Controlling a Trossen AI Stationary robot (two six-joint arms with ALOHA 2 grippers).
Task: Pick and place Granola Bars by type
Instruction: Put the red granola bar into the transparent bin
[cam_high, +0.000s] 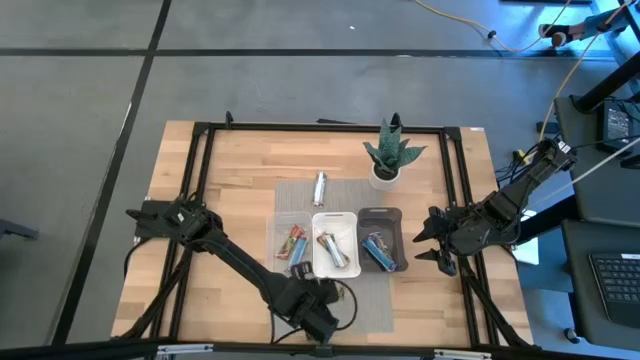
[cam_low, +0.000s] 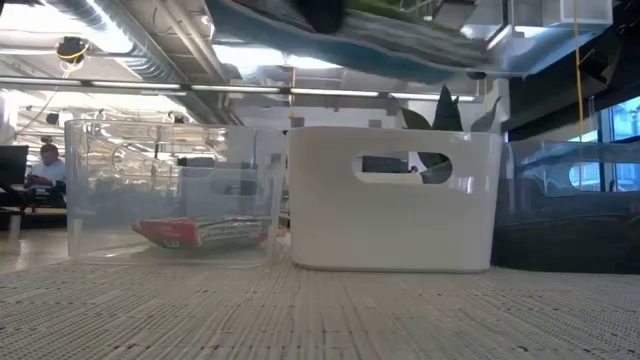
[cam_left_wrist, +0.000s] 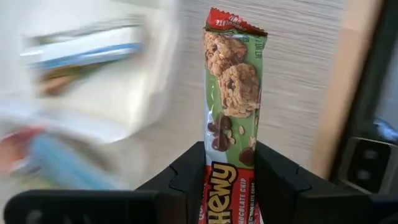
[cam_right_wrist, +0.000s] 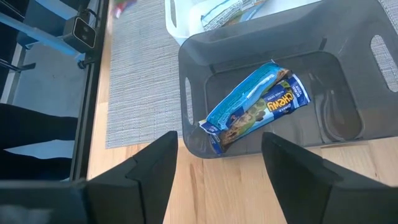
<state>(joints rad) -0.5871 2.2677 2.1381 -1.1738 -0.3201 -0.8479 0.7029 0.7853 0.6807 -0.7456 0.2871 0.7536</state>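
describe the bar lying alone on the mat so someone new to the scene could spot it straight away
Start at the potted plant near the table's far edge, then look to the grey mat beside it. On the mat, beyond the white bin, lies a single silver bar. It is the only bar outside the bins and not in a gripper.

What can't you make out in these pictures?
- Left wrist view: the bins' contents beside the held green bar are motion-blurred; its lower end is cut off by the edge.
- Low view: the white bin hides its own contents and most of the plant.
- High view: the left pincer is too small to show its grip.
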